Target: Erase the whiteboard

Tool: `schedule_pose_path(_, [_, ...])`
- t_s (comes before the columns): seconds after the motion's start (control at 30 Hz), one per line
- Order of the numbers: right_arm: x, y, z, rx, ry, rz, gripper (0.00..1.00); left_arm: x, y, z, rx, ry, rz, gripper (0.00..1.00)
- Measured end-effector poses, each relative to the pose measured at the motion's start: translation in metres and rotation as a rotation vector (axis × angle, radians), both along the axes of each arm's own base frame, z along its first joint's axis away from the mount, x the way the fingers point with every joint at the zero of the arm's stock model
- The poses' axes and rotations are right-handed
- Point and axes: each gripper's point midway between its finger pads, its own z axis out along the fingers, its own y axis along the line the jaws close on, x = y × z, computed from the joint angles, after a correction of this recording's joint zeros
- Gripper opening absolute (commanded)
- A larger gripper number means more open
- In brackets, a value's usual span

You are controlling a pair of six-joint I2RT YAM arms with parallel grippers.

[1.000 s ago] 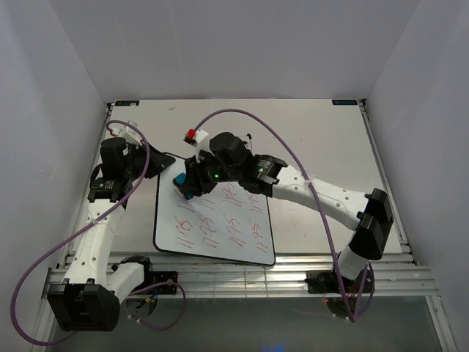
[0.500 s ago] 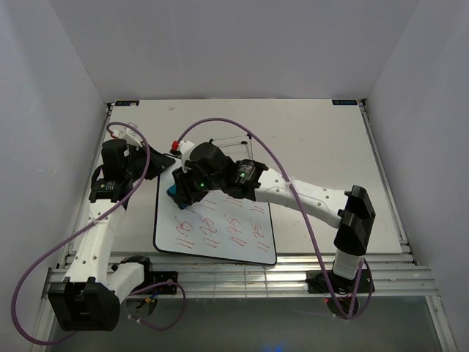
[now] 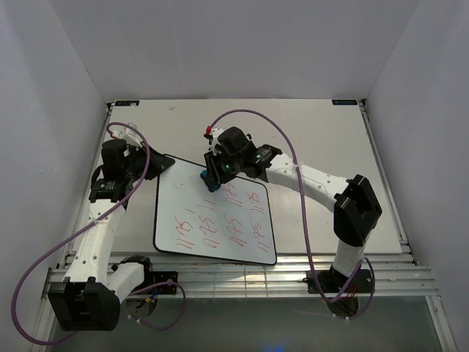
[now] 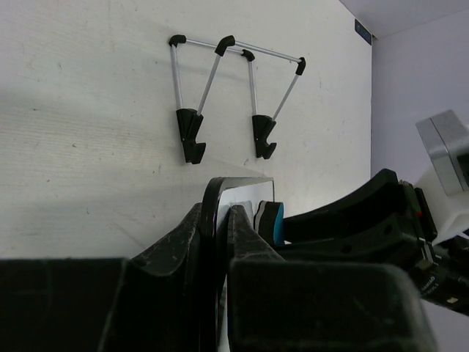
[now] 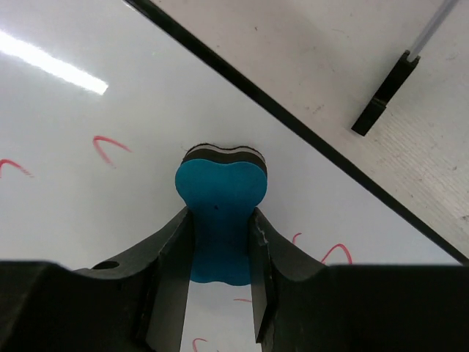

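Observation:
The whiteboard (image 3: 220, 220) is held tilted over the table, white with a thin black rim and several rows of red handwriting on its lower part. My right gripper (image 3: 210, 178) is shut on the blue bone-shaped eraser (image 5: 218, 213) and presses it on the board near its far edge; the eraser also shows in the top view (image 3: 206, 178). My left gripper (image 3: 139, 163) is shut on the board's far-left corner rim (image 4: 212, 220). Red marks (image 5: 110, 144) lie beside the eraser.
A thin black wire stand (image 4: 234, 95) lies on the table beyond the board's far edge, also seen in the right wrist view (image 5: 385, 92). Purple cables loop over both arms. White walls enclose the table (image 3: 315, 132).
My right gripper swept the eraser left across the board's upper part, then back right toward the far edge. Most red marks in the upper left are gone. The left arm has not moved.

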Motion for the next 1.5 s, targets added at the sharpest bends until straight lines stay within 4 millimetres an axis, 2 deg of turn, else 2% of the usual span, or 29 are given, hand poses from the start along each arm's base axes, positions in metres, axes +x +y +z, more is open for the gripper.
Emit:
schedule_pose_path(0.13, [0.008, 0.002, -0.001, -0.028, 0.02, 0.018, 0.19, 0.0, 0.002, 0.0, 0.002, -0.001, 0.007, 0.0])
schedule_pose_path(0.27, [0.003, 0.023, 0.016, -0.008, 0.002, 0.064, 0.19, -0.001, 0.004, 0.001, 0.003, -0.003, 0.015, 0.0])
schedule_pose_path(0.37, [-0.017, 0.049, 0.039, 0.054, -0.015, 0.138, 0.19, -0.001, 0.004, 0.002, 0.003, -0.004, 0.014, 0.0])
schedule_pose_path(0.5, [-0.06, 0.083, 0.069, 0.139, -0.03, 0.262, 0.19, -0.001, 0.004, 0.002, 0.003, -0.004, 0.014, 0.0])
schedule_pose_path(0.57, [-0.074, 0.091, 0.075, 0.164, -0.033, 0.301, 0.19, -0.001, 0.004, 0.002, 0.003, -0.002, 0.015, 0.0])
schedule_pose_path(0.67, [-0.077, 0.092, 0.074, 0.175, -0.033, 0.309, 0.19, -0.002, 0.004, 0.0, 0.004, 0.004, 0.016, 0.0])
schedule_pose_path(0.83, [-0.059, 0.073, 0.056, 0.165, -0.012, 0.256, 0.19, -0.001, 0.004, -0.001, 0.004, 0.009, 0.014, 0.0])
schedule_pose_path(1.1, [0.009, -0.006, -0.01, 0.033, 0.052, 0.021, 0.18, -0.001, 0.004, -0.001, 0.002, 0.008, 0.012, 0.0])
schedule_pose_path(1.23, [0.023, -0.038, -0.036, -0.014, 0.079, -0.054, 0.15, -0.001, 0.004, -0.001, 0.002, 0.009, 0.012, 0.0])
schedule_pose_path(1.3, [0.023, -0.043, -0.039, -0.019, 0.081, -0.063, 0.14, -0.001, 0.004, -0.001, 0.002, 0.008, 0.012, 0.0])
schedule_pose_path(1.5, [0.014, -0.036, -0.031, 0.024, 0.078, -0.03, 0.14, -0.001, 0.003, 0.001, 0.0, 0.004, 0.009, 0.0])
